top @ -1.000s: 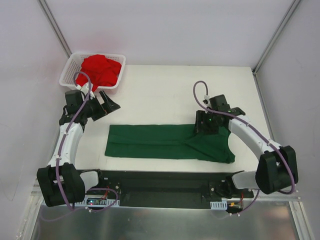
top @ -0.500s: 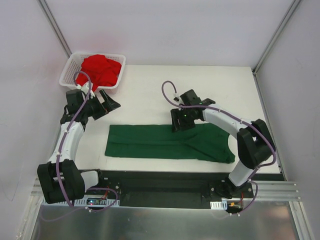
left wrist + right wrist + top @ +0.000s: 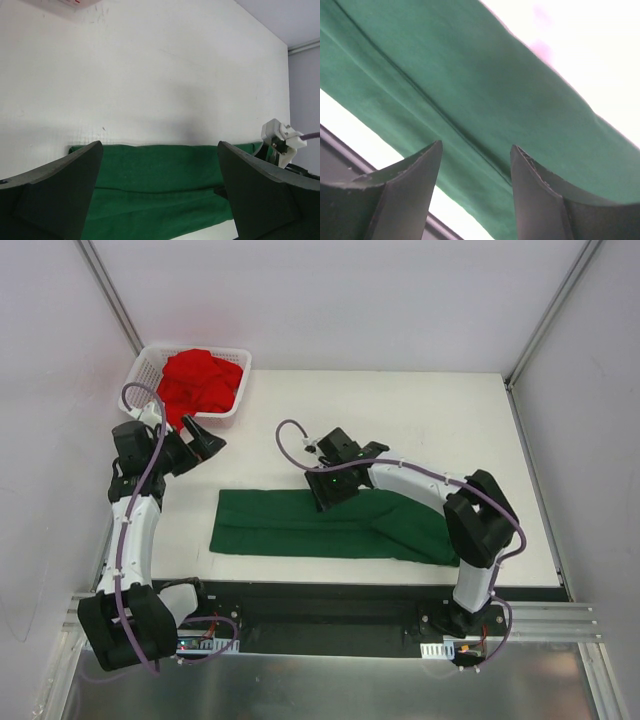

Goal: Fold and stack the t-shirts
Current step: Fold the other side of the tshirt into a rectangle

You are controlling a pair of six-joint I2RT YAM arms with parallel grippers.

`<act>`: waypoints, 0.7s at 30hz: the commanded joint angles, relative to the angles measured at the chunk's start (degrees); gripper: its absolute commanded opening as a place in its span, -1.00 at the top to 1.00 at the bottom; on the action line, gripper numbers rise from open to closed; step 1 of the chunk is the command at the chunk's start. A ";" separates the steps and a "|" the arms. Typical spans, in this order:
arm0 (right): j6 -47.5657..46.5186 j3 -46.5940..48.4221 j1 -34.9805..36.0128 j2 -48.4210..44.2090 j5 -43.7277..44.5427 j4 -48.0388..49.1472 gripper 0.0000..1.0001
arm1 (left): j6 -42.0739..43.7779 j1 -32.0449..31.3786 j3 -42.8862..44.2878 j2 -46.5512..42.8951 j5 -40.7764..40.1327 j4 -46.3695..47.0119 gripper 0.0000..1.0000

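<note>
1. The right arm, which a second earlier had hung over the right end of the dark green t-shirt [image 3: 330,525], had swept left along the cloth. The right gripper [image 3: 330,488] now stood over the shirt's middle, by its far edge.
2. The shirt itself had not shifted and lay as one long folded band across the near part of the table [image 3: 400,410].
3. The left arm had drawn back toward its own side, with the left gripper [image 3: 205,440] just in front of the white mesh basket [image 3: 135,390].
4. The lengthwise fold looked finished and the crosswise fold not yet begun. The red t-shirt [image 3: 200,380] sat heaped in the basket, so stacking seemed some way off.
5. The right gripper's fingers [image 3: 405,195] stood partly spread with nothing between them and green cloth showing through the gap. Whether the tips touched the cloth could not be told.
6. The left gripper was spread wide and empty above bare table.
</note>
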 commanded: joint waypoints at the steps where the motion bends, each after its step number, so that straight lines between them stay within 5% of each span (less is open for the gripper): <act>1: -4.78 5.22 4.31 2.23 8.04 -0.63 -0.20 | -0.63 2.30 0.86 -1.75 2.43 1.38 -0.98; 9: -8.04 8.21 10.37 6.27 15.25 1.57 -0.21 | -2.39 10.03 1.21 -1.93 8.07 2.17 -0.99; 21: -13.49 13.31 14.95 12.69 21.14 4.56 -0.22 | -3.18 10.04 -0.72 -3.77 8.60 4.01 -0.99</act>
